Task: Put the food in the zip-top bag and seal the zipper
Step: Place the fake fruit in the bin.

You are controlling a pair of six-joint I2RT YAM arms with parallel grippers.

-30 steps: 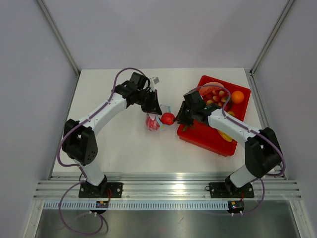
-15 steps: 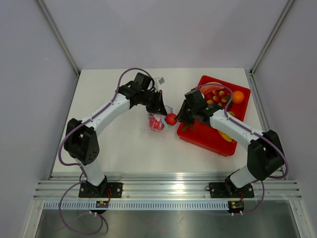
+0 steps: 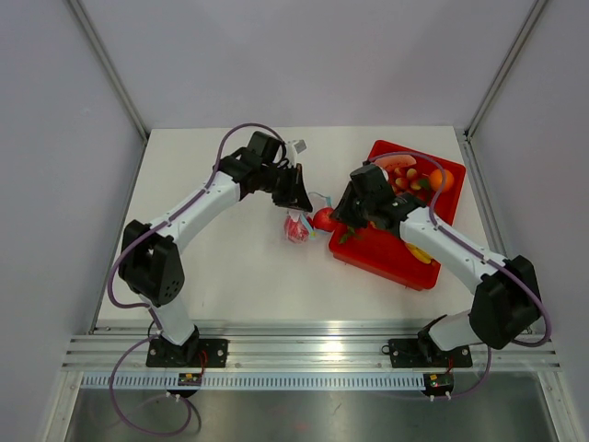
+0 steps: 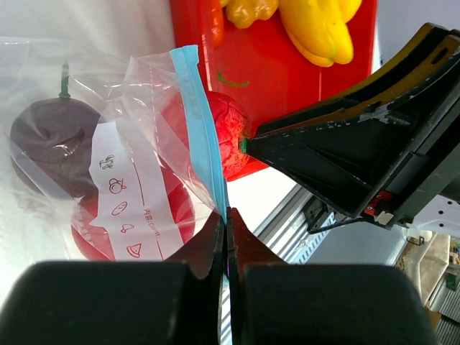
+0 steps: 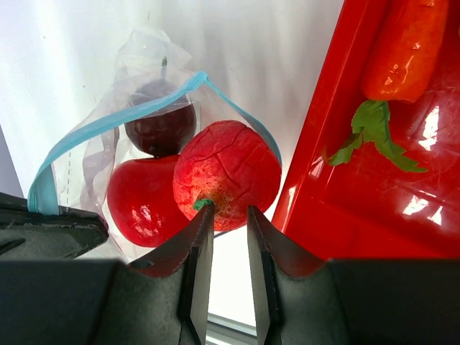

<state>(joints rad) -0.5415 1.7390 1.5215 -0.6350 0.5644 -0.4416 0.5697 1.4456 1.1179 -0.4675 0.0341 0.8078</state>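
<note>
The left gripper [image 4: 226,215] is pinched tight on the zipper [image 4: 192,108], holding up the mouth of the zip-top bag [image 4: 136,154], which sits just beside the red tray [image 5: 338,180]. Inside the bag lie a dark purple fruit [image 5: 162,128] and a glossy red tomato [image 5: 140,198] — and right at the bag's mouth the right gripper [image 5: 223,219] is clamped on a rough-skinned red fruit [image 5: 228,169].

The light blue zipper strip [image 4: 190,108] of the clear crinkly zip-top bag [image 4: 136,79] vanishes between the closed fingers of the left gripper [image 4: 226,213]. The right gripper [image 5: 228,210] covers the lower side of the cracked round red toy fruit [image 5: 228,169] it pinches. That fruit partly hides the dark purple round toy fruit [image 5: 159,128]. The left wrist view's top edge cuts off the glossy yellow banana [image 4: 316,25] near the bench's right edge.
</note>
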